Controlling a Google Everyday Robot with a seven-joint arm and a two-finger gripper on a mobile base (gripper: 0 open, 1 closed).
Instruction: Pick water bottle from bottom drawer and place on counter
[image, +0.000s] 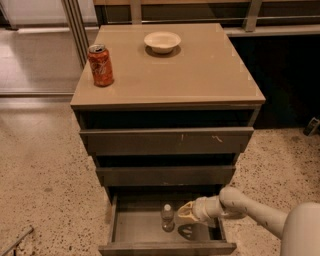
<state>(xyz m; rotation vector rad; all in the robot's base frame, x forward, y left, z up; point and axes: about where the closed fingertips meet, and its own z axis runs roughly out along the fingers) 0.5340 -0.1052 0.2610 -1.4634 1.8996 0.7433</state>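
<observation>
Camera view: gripper (179, 220), jaws apart, just right of water bottle (167, 218) in bottom drawer (131, 229)

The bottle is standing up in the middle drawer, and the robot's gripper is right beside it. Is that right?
Not quite. The bottle stands upright in the bottom drawer, the one pulled open, not the middle one. The rest is right: the gripper is inside that drawer right beside the bottle. The camera view shows this.
</observation>
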